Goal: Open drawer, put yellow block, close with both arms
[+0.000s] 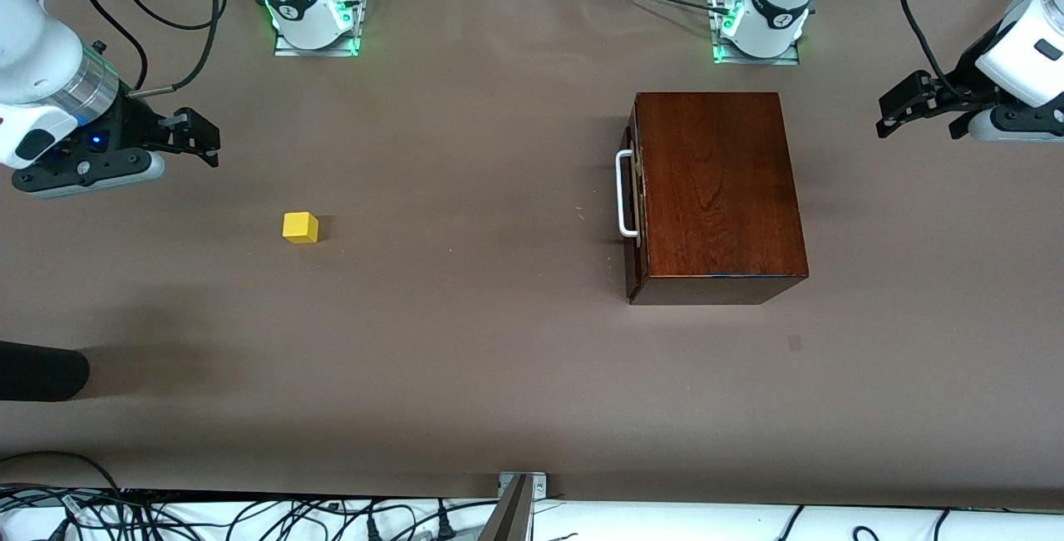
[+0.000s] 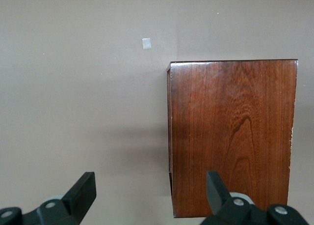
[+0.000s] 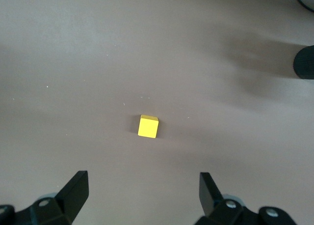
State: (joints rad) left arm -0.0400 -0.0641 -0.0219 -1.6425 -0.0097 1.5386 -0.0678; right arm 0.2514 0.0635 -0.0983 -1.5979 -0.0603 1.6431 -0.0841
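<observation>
Overhead, the front view shows the yellow block (image 1: 300, 227) lying alone on the brown table (image 1: 465, 358) toward the right arm's end, well apart from the dark wooden box (image 1: 716, 192), which sits toward the left arm's end. The drawer (image 1: 634, 200) looks pushed in flush, its white handle (image 1: 623, 194) facing the block's end of the table. Both grippers hang in the air over the table's 2 ends: the right gripper (image 1: 204, 142) near the block's end, the left gripper (image 1: 902, 113) past the box. From the left wrist view, the left gripper (image 2: 151, 190) has its 2 fingers spread wide and empty, one over the box top (image 2: 233, 136). From the right wrist view, the right gripper (image 3: 143, 189) is likewise wide and empty, with the block (image 3: 148, 126) on the table between its fingers, though probably well below them.
</observation>
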